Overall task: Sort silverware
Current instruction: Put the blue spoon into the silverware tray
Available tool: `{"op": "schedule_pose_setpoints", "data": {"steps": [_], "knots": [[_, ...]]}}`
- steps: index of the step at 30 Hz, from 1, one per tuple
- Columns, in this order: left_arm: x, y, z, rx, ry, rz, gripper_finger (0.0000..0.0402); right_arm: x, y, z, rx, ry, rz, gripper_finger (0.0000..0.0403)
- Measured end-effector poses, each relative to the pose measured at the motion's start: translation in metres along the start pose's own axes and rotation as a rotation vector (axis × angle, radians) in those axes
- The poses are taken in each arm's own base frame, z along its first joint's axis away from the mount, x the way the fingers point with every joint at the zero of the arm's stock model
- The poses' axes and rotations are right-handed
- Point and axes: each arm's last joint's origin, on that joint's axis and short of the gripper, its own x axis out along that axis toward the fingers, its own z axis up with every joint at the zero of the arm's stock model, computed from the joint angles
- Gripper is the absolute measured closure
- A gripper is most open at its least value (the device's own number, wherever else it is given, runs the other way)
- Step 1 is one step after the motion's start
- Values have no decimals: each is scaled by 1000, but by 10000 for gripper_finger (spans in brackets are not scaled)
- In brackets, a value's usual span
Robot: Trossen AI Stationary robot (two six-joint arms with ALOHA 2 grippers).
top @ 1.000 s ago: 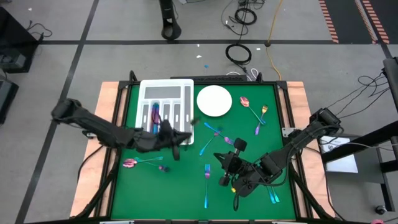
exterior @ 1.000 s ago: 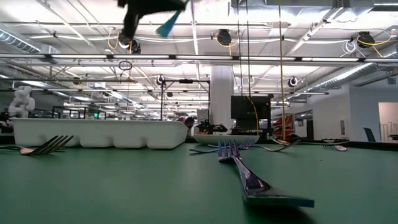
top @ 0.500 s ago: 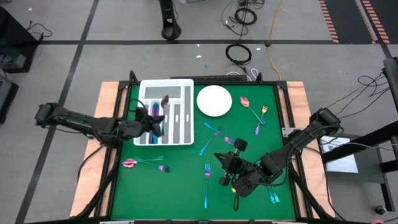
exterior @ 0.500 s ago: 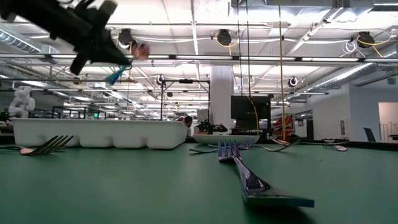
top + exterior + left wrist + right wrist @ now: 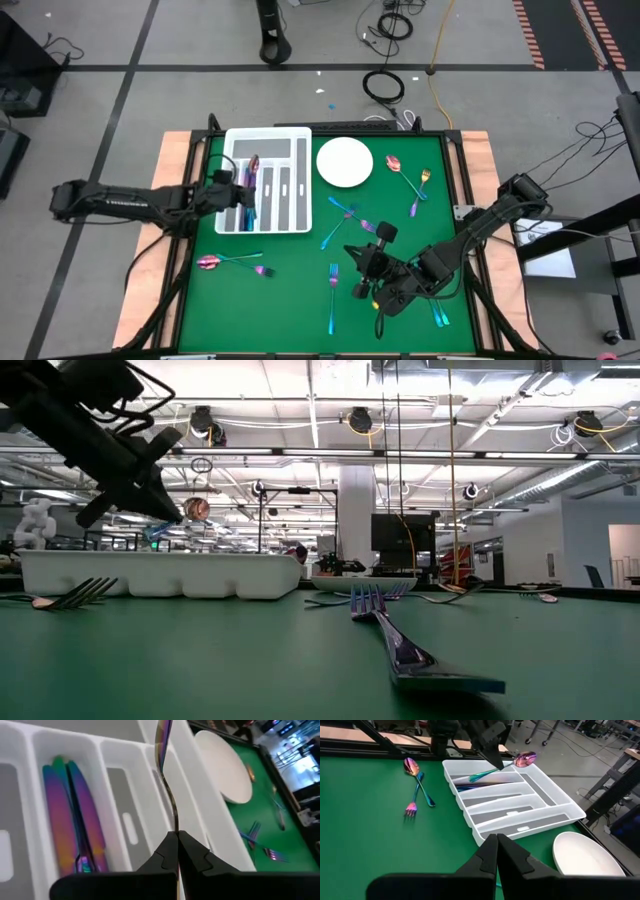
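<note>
My left gripper point(image 5: 236, 184) is shut on an iridescent spoon point(image 5: 506, 765) above the white divided tray point(image 5: 296, 180). The spoon's pink bowl point(image 5: 196, 509) is higher than its teal tail point(image 5: 155, 532). One tray slot holds several iridescent pieces point(image 5: 67, 815). More silverware lies on the green table: a spoon and fork point(image 5: 232, 262) at the left, forks point(image 5: 333, 293) near the middle, and spoons and forks point(image 5: 408, 180) at the far right. My right gripper point(image 5: 497, 846) is shut and holds nothing, above the table's near right part point(image 5: 360, 262). My left gripper pinches the spoon's handle point(image 5: 174, 822) about midway along it between its two fingers. The fingers point(image 5: 492, 756) slant down from the table's left and lie across the handle. The spoon hangs clear above the tray, tilted, bowl end up.
A round white plate point(image 5: 345, 162) sits to the right of the tray at the far edge. A fork point(image 5: 400, 645) lies close to the low camera. A blue piece point(image 5: 440, 315) lies near the right arm. Bare green mat point(image 5: 290, 290) lies near the front.
My left gripper, shut on the spoon throughout, has gone from the tray's near right corner toward the table's left and far side, over the tray. It has come down and rolled, and the spoon has turned and sunk with it.
</note>
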Motion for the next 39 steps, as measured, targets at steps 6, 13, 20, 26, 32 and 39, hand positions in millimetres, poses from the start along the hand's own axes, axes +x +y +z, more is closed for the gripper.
{"op": "schedule_pose_setpoints", "data": {"steps": [6,13,20,26,32,39], "knots": [[9,3,3,-54,56,22,401,1,-1,0,1,1,-4,403],[26,5,1,-81,107,70,401,2,-1,0,2,2,-7,403],[45,2,-7,-105,155,81,401,2,-1,0,-1,3,-7,403],[58,6,-9,-121,179,112,401,2,-1,0,-1,3,-7,403],[66,10,-12,-128,224,139,401,2,-1,0,-2,4,-7,403],[69,5,-10,-142,201,88,385,2,-1,0,-3,4,-7,403]]}}
